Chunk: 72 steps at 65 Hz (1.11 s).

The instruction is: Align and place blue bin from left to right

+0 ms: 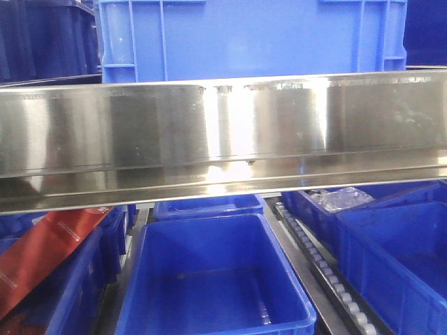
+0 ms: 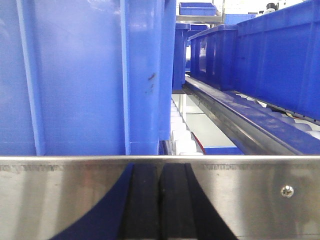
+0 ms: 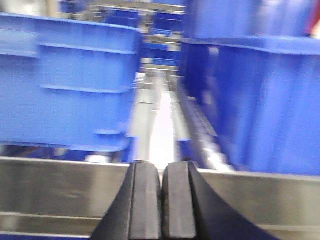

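Observation:
A blue bin (image 1: 244, 38) stands on the upper shelf behind a steel rail (image 1: 223, 139), near the middle of the front view. In the left wrist view its ribbed blue wall (image 2: 80, 75) fills the left half, just beyond the rail (image 2: 250, 195). My left gripper (image 2: 159, 172) is shut with nothing between its black fingers, and it sits in front of the rail below the bin's right corner. The right wrist view is blurred. It shows my right gripper (image 3: 162, 172) shut and empty before the rail, facing the gap between a blue bin (image 3: 65, 80) on the left and another (image 3: 255, 95) on the right.
On the lower level sit an open blue bin (image 1: 209, 279), more blue bins (image 1: 398, 258) to the right, and a red sheet (image 1: 42, 251) at the left. A roller track (image 1: 321, 265) runs between them. Further blue bins (image 2: 260, 55) line a roller lane on the right of the left wrist view.

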Each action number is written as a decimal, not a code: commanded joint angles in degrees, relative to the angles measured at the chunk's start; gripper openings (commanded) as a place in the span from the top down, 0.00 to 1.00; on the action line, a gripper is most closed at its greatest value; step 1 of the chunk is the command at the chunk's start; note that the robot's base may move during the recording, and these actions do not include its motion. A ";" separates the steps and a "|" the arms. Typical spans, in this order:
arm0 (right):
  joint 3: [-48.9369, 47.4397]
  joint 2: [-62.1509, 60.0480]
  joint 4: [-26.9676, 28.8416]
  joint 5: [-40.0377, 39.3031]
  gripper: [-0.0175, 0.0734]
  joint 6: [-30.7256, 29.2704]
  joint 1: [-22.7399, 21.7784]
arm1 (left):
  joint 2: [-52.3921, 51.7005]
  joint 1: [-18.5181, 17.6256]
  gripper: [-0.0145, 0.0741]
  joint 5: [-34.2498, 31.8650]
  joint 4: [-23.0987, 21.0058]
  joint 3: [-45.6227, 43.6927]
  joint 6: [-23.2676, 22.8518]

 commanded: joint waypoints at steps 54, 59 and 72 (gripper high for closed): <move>16.84 -7.99 3.13 -10.56 0.88 2.81 -6.60 | -0.30 0.26 0.96 -1.22 0.19 -0.07 0.07; 16.84 -7.99 3.13 -10.56 0.88 2.81 -6.60 | -0.30 0.26 0.96 -1.22 0.19 -0.07 0.07; 16.84 -7.99 3.13 -10.56 0.88 2.81 -6.60 | -0.30 0.26 0.96 -1.22 0.19 -0.07 0.07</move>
